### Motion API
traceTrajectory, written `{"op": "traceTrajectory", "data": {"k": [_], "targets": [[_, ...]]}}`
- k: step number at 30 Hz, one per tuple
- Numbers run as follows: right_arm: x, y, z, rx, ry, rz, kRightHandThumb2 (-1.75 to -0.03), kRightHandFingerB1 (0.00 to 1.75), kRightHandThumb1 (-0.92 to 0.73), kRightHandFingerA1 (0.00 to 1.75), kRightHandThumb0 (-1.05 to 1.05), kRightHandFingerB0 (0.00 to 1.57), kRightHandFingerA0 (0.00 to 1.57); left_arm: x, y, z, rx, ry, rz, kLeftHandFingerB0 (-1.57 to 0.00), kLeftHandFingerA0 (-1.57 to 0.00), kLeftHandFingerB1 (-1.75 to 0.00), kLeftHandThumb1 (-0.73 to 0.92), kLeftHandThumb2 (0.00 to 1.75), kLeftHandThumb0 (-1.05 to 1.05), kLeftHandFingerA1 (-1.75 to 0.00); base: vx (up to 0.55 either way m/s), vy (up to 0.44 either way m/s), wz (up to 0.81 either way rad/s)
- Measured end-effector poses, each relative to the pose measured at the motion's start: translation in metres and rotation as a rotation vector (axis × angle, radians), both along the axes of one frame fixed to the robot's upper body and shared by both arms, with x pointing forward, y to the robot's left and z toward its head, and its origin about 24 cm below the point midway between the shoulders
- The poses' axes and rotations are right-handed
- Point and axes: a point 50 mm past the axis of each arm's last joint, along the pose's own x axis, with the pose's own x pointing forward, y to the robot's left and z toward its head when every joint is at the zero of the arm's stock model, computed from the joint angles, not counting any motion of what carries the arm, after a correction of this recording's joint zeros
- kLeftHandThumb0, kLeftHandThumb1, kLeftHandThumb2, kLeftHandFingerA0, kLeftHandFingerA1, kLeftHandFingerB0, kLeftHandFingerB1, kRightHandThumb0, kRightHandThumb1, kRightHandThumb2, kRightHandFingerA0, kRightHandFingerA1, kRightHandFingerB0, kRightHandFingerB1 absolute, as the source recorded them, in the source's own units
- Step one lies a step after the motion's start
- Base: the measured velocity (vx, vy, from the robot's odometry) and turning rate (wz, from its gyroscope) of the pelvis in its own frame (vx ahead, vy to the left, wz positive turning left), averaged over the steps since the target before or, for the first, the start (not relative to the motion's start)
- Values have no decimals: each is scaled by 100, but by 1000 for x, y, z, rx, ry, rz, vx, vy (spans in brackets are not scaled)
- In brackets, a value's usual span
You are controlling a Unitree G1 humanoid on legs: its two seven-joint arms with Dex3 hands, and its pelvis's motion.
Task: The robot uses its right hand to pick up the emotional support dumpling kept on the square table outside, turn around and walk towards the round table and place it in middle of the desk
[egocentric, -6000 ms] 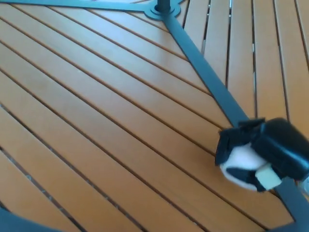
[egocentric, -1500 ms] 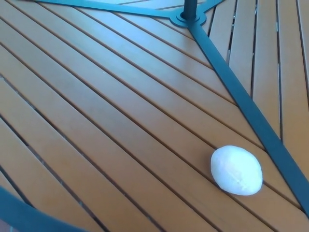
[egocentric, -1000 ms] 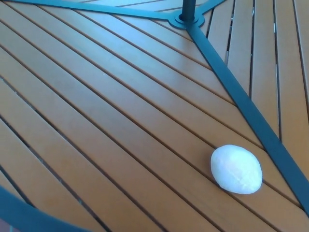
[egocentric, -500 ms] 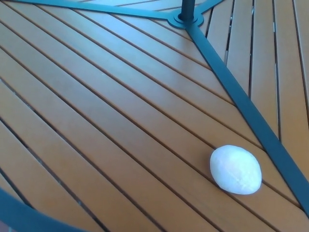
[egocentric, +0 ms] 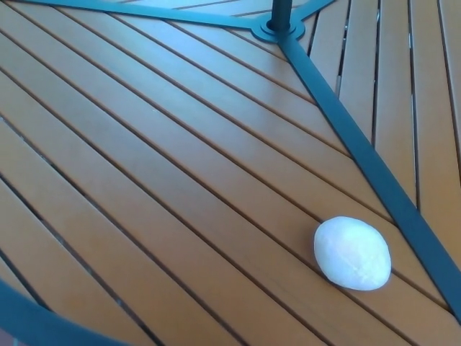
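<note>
Lying on its own on the orange-brown slatted wooden counter (egocentric: pixel 166 180), the white, egg-shaped soft dumpling (egocentric: pixel 352 253) sits in the lower right part of the head view. It rests across the slats with its longer axis running roughly left to right, and its surface is smooth and pale with a faint seam or crease towards its right end. A soft shadow falls beneath it on the wood.

Just beside the dumpling, on its right, runs a dark teal metal strut (egocentric: pixel 360 169) that crosses the counter diagonally from the upper middle down to the lower right edge of the picture. The dumpling is close to this strut; whether the two touch cannot be told from this angle. The strut rises to a round dark metal hub (egocentric: pixel 282 27) near the top of the view, out of which a dark pole stands upright and leaves the frame. A second strut of the same teal colour (egocentric: pixel 137 11) leaves the hub towards the upper left, along the top edge.

The slats run diagonally from upper left to lower right on the left side of the long strut, and nearly straight up and down on its right side, with narrow dark gaps between them. At the lower left corner a dark teal curved rim (egocentric: pixel 36 321) bounds the counter.

Neither robot hand shows anywhere in the view, so nothing holds the dumpling and no hand's opening can be seen.
</note>
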Motion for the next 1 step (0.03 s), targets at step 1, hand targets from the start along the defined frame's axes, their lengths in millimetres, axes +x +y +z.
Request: {"op": "traceTrajectory", "data": {"k": [1], "targets": [[0,0,0,0,-1,1,-61,42,-65,50,-54,72,77,0,0,0,0,0,0,-58,-51,-77,71,59,-10,-92,0,0,0]]}}
